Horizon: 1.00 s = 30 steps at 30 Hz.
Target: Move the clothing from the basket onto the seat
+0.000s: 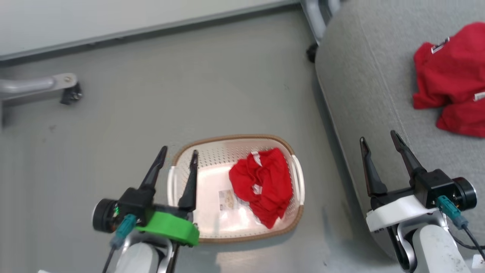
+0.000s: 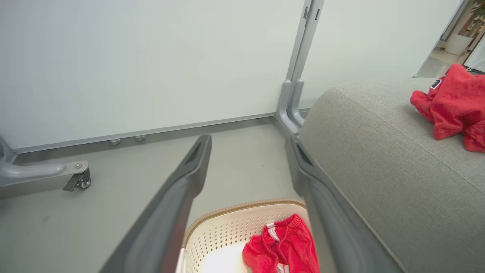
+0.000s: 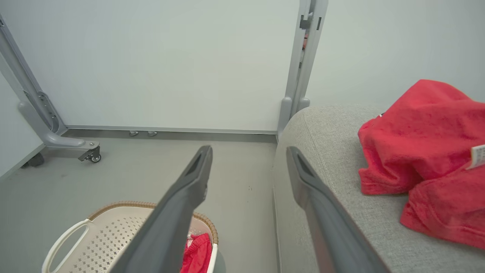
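Beside the seat (image 1: 363, 94), the basket (image 1: 235, 136) holds red clothing (image 1: 263, 184); left pincer (image 1: 179, 150) and right pincer (image 1: 378, 136) gape.

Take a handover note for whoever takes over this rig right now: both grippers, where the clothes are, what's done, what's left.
Left gripper: open, empty, above the basket's left side.
Right gripper: open, empty, over the near edge of the seat.
Basket: on the floor beside the seat.
Done: red jersey lies on the seat.
Left: crumpled red garment sits in the basket's right half, to be picked up and moved onto the seat.
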### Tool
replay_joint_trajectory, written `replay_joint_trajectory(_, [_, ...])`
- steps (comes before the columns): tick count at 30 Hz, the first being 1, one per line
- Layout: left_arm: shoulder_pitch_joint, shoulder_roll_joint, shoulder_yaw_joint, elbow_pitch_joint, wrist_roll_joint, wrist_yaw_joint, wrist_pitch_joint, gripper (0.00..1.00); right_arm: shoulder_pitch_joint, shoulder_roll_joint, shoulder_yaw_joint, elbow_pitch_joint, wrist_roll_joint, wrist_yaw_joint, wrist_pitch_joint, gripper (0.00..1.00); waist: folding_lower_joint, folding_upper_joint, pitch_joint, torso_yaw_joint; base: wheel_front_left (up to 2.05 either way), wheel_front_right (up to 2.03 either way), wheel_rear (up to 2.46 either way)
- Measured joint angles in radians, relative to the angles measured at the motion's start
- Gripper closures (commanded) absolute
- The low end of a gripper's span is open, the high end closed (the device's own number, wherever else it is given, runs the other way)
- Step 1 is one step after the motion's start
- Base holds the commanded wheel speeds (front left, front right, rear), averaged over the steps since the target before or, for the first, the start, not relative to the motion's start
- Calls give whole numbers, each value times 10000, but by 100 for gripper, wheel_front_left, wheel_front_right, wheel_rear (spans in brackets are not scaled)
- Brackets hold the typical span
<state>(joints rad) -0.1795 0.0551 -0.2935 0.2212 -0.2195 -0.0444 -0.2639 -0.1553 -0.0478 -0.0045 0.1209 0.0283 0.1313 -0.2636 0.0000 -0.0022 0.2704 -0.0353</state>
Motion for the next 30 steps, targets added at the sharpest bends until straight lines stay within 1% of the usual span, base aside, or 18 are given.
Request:
replay_joint_trajectory(6, [768, -29, 922, -244, -77, 92, 0, 0, 299, -2, 102, -69, 182, 0, 0, 0, 0, 0, -943, 686, 0, 0, 0])
replay_joint_trajectory(10, [1158, -35, 1170, -481, -54, -13, 0, 0, 590, -4, -44, -198, 328, 0, 0, 0, 0, 0, -1513, 989, 0, 0, 0])
replay_joint_trajectory(14, [1546, -36, 1264, -754, 178, -125, 0, 0, 1013, -6, -272, -301, 355, 0, 0, 0, -1, 0, -2027, 1147, 0, 0, 0])
replay_joint_trajectory(16, [1696, -38, 1266, -823, 360, -136, 0, 0, 1221, -8, -324, -366, 389, 0, 0, 0, -1, 0, -2229, 1176, 0, 0, 0])
replay_joint_trajectory(24, [2210, -46, 1375, -1035, 451, -142, 0, 0, 1895, -8, -299, -508, 502, 0, 0, 0, -1, 0, -2791, 1026, 0, 0, 0])
replay_joint_trajectory(30, [2587, -48, 1432, -1095, 612, -265, 0, 0, 2169, -8, -88, -573, 506, 0, 0, 0, -1, 0, -3077, 866, 0, 0, 0])
